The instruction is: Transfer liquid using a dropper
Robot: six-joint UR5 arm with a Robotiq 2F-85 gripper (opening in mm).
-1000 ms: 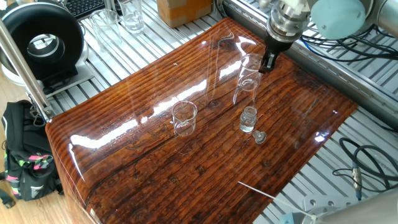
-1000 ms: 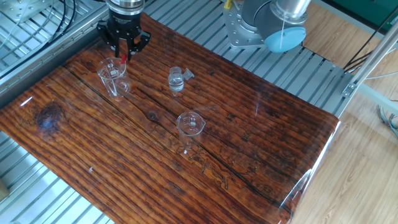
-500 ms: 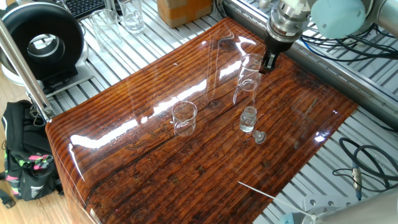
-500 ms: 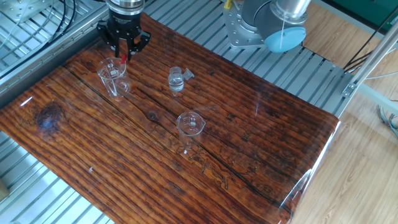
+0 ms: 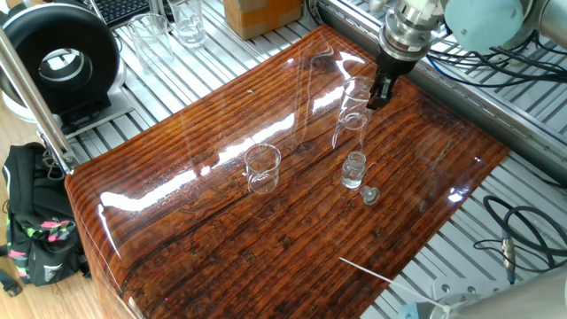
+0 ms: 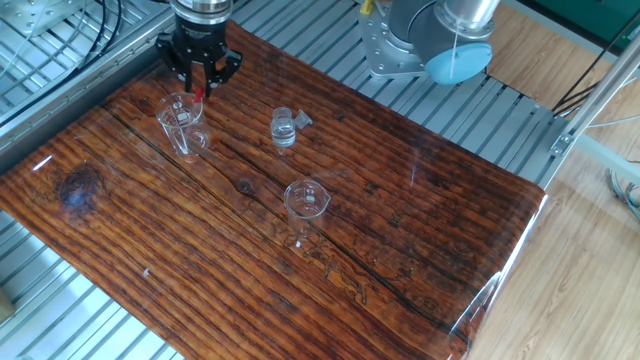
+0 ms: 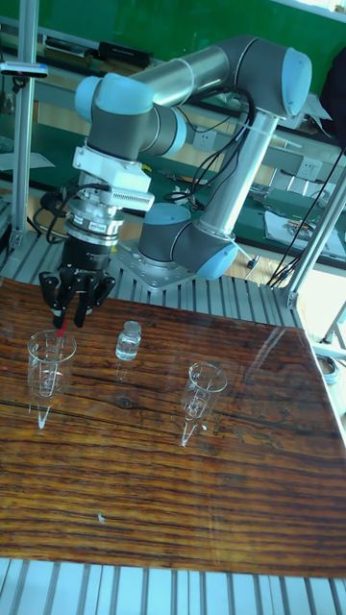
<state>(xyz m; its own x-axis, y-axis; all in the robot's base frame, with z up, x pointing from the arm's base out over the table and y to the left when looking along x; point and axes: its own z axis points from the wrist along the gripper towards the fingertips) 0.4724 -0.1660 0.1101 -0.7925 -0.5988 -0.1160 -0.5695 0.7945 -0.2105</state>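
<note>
My gripper [image 6: 201, 84] hangs just over the tall glass vessel [image 6: 180, 126] at the table's back corner. Its fingers are closed around the red bulb of the dropper [image 7: 61, 324]. The dropper's thin clear tube slants down into that vessel [image 7: 48, 363] and is barely visible. In the one fixed view the gripper [image 5: 380, 96] stands at the rim of the same vessel [image 5: 352, 120], and the bulb is hidden. A small glass bottle [image 6: 283, 128] stands open nearby, with its stopper [image 5: 369, 195] lying beside it. The liquid is too clear to make out.
A second clear straight-sided beaker [image 6: 306, 204] stands near the middle of the wooden table [image 6: 420, 230]. Metal slats surround the table. The arm's base [image 6: 400, 45] sits behind it. A black fan [image 5: 58, 58], spare glassware [image 5: 188, 22] and a box [image 5: 262, 13] lie off the table.
</note>
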